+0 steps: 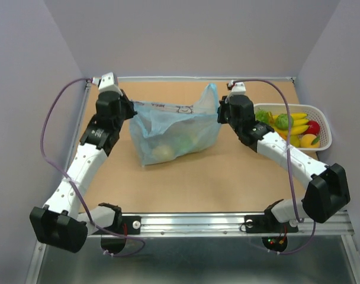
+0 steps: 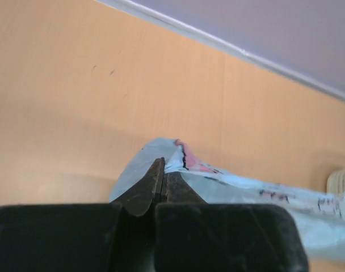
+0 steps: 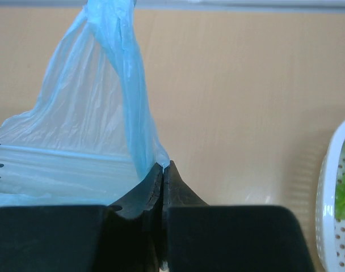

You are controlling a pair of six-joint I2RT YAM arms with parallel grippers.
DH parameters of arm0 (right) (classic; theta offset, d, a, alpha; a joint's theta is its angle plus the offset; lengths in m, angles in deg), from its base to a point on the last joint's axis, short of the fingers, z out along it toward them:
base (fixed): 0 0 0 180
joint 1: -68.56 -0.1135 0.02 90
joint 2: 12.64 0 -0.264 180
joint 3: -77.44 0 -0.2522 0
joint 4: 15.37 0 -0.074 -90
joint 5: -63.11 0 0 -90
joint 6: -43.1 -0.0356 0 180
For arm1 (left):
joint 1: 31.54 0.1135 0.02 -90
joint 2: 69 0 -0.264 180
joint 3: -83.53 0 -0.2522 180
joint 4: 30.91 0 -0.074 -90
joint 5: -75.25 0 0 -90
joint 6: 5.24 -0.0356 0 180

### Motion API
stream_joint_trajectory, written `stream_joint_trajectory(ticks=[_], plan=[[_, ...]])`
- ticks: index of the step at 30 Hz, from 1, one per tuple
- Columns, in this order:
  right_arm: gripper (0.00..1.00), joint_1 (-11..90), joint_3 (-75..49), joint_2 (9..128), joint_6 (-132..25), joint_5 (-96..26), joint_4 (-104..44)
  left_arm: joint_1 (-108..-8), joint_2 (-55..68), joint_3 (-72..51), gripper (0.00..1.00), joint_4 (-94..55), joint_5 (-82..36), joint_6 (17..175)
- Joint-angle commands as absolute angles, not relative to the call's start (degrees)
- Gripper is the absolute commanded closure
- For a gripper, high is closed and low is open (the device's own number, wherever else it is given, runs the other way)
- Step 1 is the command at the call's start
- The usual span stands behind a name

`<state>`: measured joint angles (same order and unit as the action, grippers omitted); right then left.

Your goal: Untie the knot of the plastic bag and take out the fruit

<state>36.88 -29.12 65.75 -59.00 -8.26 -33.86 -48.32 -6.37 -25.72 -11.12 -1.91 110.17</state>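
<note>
Left of the white perforated plastic basket (image 1: 327,135) lies the thin, translucent light blue plastic bag (image 1: 174,127) with pale toy fruit (image 1: 165,151) inside, its limp, slippery, tear-prone film pinched at opposite rims by the closed left gripper (image 2: 163,165) and closed right gripper (image 3: 165,166), probably the surest holds.

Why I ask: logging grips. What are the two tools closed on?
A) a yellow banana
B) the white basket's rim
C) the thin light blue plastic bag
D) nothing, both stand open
C: the left tool and the right tool each pinch the film of the thin light blue plastic bag, jaws shut.
</note>
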Motion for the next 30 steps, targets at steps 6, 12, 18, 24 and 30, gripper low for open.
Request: stream_joint_trajectory(ticks=[6,12,18,24,30], plan=[[0.73,43.16,-14.37,68.92,-54.91,-13.30,-35.63,-43.76,2.45,-1.50,1.00,13.44,-15.69,92.67],[0.25,39.65,-12.16,64.71,-51.04,-23.20,-39.06,-44.11,-0.62,-5.97,1.00,10.81,-28.98,97.85],[0.24,30.34,-7.33,63.30,-47.52,-26.52,-42.31,-44.20,-2.12,-8.44,1.00,10.72,-34.34,99.61],[0.30,20.84,-4.95,69.00,-50.51,-29.97,-42.49,-44.28,-2.82,-8.70,1.00,10.80,-34.61,100.40],[0.31,18.81,-5.92,74.89,-48.49,-33.31,-42.40,-44.28,-3.44,-9.31,1.00,10.89,-35.49,100.32]])
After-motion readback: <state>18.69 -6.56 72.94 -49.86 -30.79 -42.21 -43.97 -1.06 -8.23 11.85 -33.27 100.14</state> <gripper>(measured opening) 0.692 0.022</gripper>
